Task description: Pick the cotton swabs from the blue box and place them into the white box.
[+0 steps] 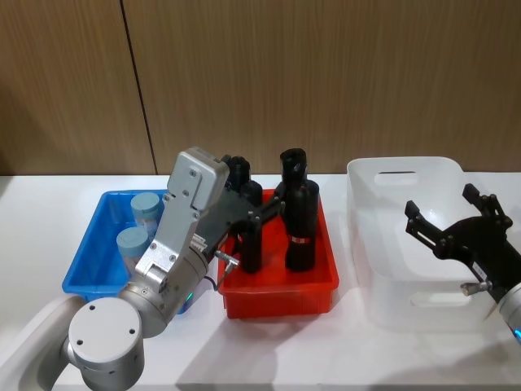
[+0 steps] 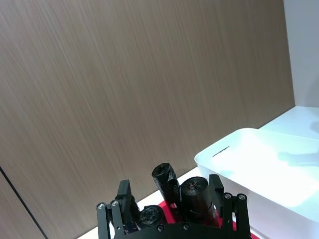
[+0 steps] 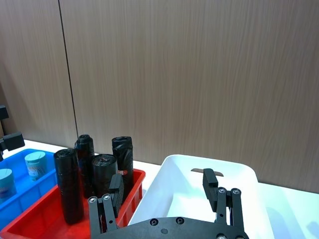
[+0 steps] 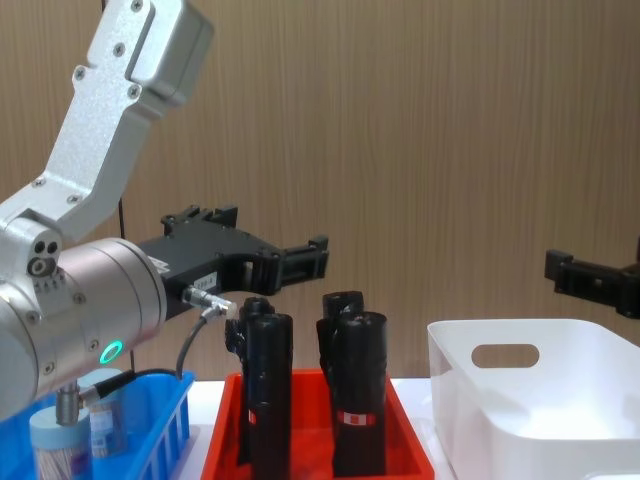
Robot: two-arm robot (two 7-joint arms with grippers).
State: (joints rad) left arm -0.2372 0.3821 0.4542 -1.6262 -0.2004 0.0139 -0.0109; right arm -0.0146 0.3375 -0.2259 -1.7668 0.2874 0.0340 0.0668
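Two cotton swabs tubs [image 1: 146, 208] [image 1: 132, 242] with pale blue lids stand in the blue box [image 1: 89, 261] at the left; they also show as the tubs [image 3: 35, 164] [image 3: 5, 181] in the right wrist view. My left gripper [image 1: 259, 194] is open and holds nothing, hovering over the red tray's left part beside the blue box, above the black cylinders [image 4: 268, 400]. Its fingers [image 2: 122, 199] stand wide apart. The white box [image 1: 407, 175] sits at the right. Above it hangs my right gripper [image 1: 448, 210], open and holding nothing, its fingers [image 3: 209, 181] spread.
A red tray [image 1: 277, 297] with several tall black cylinders [image 1: 301, 224] stands between the blue box and the white box. A wooden wall panel [image 1: 326, 73] rises behind the white table [image 1: 350, 358]. The left arm's grey body [image 1: 183, 236] overhangs the blue box's right side.
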